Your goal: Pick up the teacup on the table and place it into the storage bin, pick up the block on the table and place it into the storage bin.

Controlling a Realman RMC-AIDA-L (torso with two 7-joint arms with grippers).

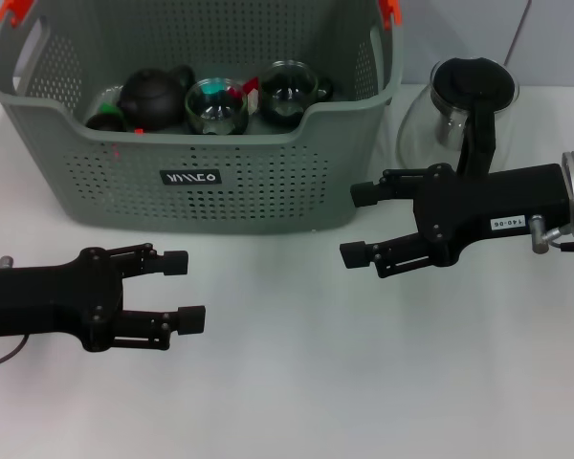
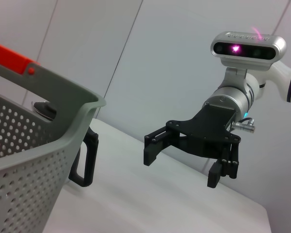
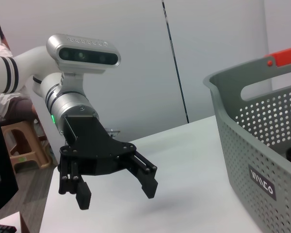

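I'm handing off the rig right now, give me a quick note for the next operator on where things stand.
Left gripper: open, holding nothing, above the table in front of the storage bin.
Right gripper: open, holding nothing, near the bin's right front corner.
Bin contents: a dark teapot, two glass cups, plus something red between the cups, too hidden to identify.
A glass pitcher stands right of the bin.
Done, apparently: no teacup or block is visible on the table.
Left: confirm the block is in the bin, then park.
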